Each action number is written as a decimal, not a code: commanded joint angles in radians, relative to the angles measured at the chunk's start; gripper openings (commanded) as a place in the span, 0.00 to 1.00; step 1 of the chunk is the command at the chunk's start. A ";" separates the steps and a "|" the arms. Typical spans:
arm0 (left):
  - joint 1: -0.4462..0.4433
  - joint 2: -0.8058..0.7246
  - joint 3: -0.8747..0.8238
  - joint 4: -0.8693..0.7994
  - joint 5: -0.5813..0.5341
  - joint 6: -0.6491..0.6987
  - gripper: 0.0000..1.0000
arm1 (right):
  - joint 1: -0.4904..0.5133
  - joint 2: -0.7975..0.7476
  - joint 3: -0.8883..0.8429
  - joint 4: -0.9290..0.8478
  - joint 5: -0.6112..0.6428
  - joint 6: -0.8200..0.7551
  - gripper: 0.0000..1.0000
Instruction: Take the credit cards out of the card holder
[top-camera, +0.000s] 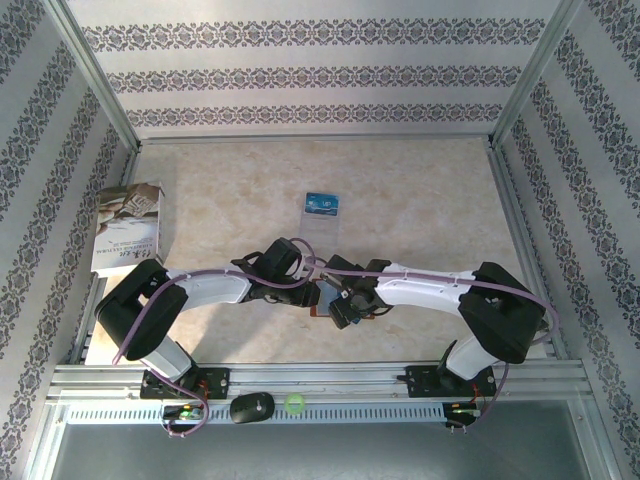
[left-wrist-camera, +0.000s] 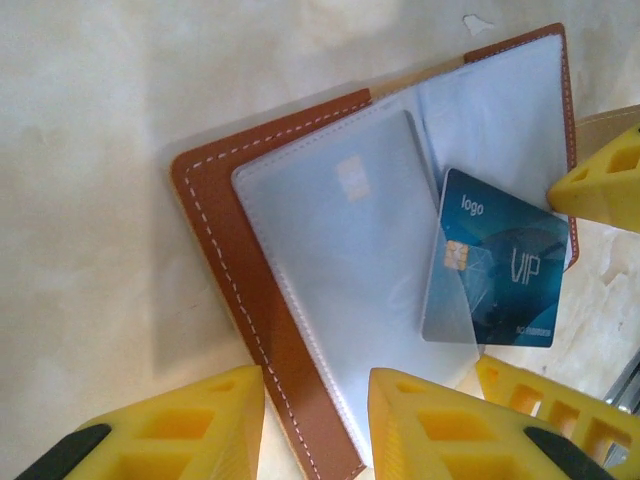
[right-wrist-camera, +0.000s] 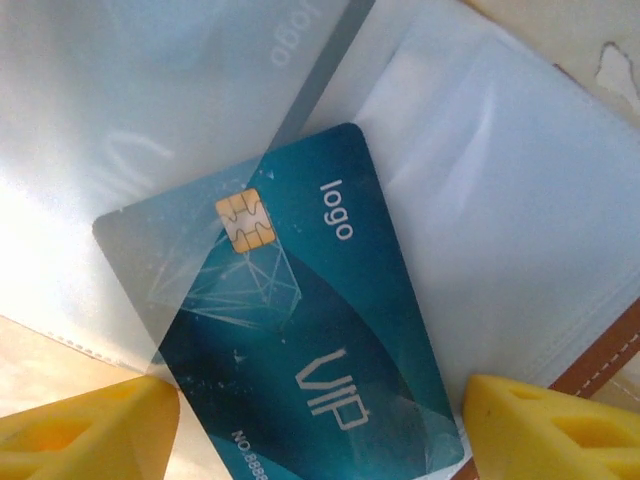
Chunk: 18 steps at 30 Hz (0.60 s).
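**Mia:** Where is the card (left-wrist-camera: 505, 265)?

**Ben:** It lies slanted on the open wallet (left-wrist-camera: 230, 230). The side with the gold chip is tucked under a clear sleeve (left-wrist-camera: 340, 260). The side that says "VIP" is bare.

**Mia:** And the wallet?

**Ben:** It is on the table (left-wrist-camera: 90, 150), between the two arms, with both claws over it.

**Mia:** What is the right claw (right-wrist-camera: 320, 390) doing?

**Ben:** Its fingers are wide apart, one on each side of the card's bare end, just beside the edges. I see no squeeze on the card.

**Mia:** And the left claw (left-wrist-camera: 318, 385)?

**Ben:** Its fingers are a little apart, at the wallet's near corner. The brown edge runs between them. I cannot tell if they pinch it or just rest there.

**Mia:** So how do we get the card out?

**Ben:** I think the right claw should close softly on the two edges. The card is thin and smooth, so a hard squeeze may bend it or make it pop away.

**Mia:** Then pull?

**Ben:** Yes, slowly, and straight away from the sleeve, keeping the card flat. A crooked pull may catch the corner on the plastic.

**Mia:** What if the wallet comes too?

**Ben:** That is the left claw's job, I think. It should hold the wallet down while the card slides free.
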 joint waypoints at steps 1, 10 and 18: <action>0.005 -0.002 -0.004 0.037 -0.001 0.005 0.34 | 0.014 0.040 0.005 0.001 -0.013 -0.021 0.71; 0.006 -0.007 -0.012 0.040 -0.003 0.005 0.33 | 0.014 0.017 0.011 -0.023 -0.010 -0.017 0.60; 0.006 0.000 -0.012 0.053 0.006 0.006 0.33 | 0.012 -0.024 -0.007 -0.062 -0.002 0.021 0.59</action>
